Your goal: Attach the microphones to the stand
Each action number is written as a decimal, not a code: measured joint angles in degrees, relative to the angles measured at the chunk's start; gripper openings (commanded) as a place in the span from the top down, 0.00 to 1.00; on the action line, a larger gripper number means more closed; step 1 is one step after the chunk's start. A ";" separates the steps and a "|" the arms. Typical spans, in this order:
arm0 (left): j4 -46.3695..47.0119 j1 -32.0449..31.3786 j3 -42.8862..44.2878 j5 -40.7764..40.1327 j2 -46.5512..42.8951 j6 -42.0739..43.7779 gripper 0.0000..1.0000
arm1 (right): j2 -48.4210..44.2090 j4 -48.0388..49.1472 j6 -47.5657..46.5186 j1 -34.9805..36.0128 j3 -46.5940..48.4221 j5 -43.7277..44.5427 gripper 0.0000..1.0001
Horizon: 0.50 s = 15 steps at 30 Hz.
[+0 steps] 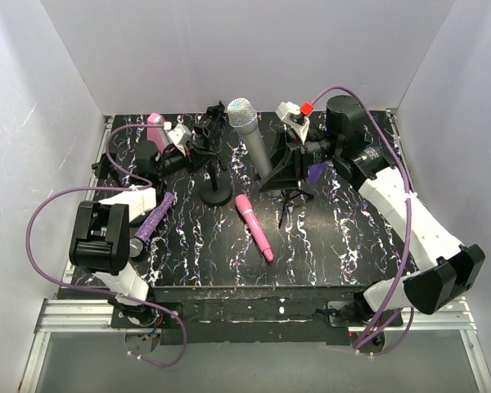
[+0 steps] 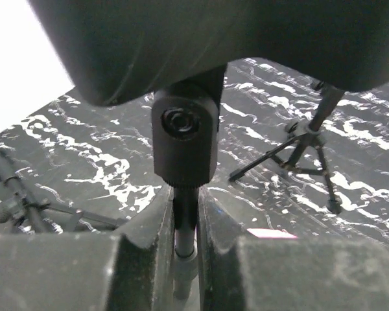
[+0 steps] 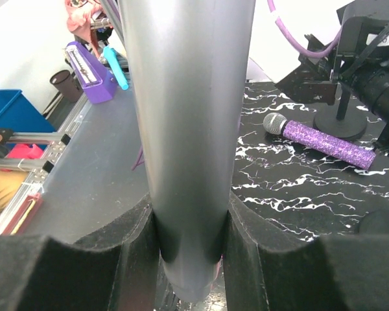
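A black stand (image 1: 215, 195) with a round base stands at the back middle of the marbled table. My left gripper (image 1: 193, 154) is shut on its thin pole (image 2: 185, 223), just under the black swivel joint (image 2: 185, 139). My right gripper (image 1: 285, 160) is shut on the silver-grey microphone (image 1: 254, 135), held tilted with its sparkly head up; its smooth body (image 3: 188, 129) fills the gap between the fingers. A pink microphone (image 1: 254, 227) lies mid-table. The glittery purple microphone (image 1: 153, 218) lies at the left (image 3: 324, 141), partly under my left arm.
A black tripod (image 1: 291, 193) stands beneath my right gripper and shows in the left wrist view (image 2: 309, 139). A pink box (image 1: 155, 123) sits at the back left. White walls close the table on three sides, and purple cables loop off both arms.
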 measured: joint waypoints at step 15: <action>-24.20 -13.73 -11.19 -46.71 -35.19 -2.82 1.00 | -0.55 0.42 0.72 0.02 -1.84 0.13 0.99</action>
